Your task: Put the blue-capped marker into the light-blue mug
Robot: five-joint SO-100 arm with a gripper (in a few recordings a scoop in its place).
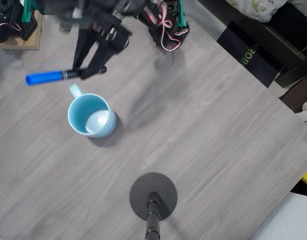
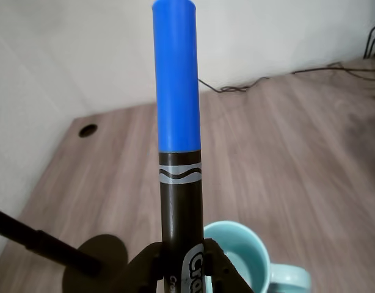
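The hand [image 1: 88, 72] grips the blue-capped marker [image 1: 46, 77] by its black barrel, above the table just beside the light-blue mug [image 1: 91, 116]. Light, stiff and smooth, the marker could likely slip or swing; a hold nearer mid-barrel seems steadier.

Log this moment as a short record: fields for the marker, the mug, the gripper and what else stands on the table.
marker: blue-capped marker held off the table, lying level in the overhead view, cap pointing left
mug: light-blue mug upright, nothing inside, handle toward the marker
gripper: gripper shut on the marker's black barrel
marker vs mug: above-left of the mug in the overhead view, not yet over the opening
other: black round stand base on the grey wood table
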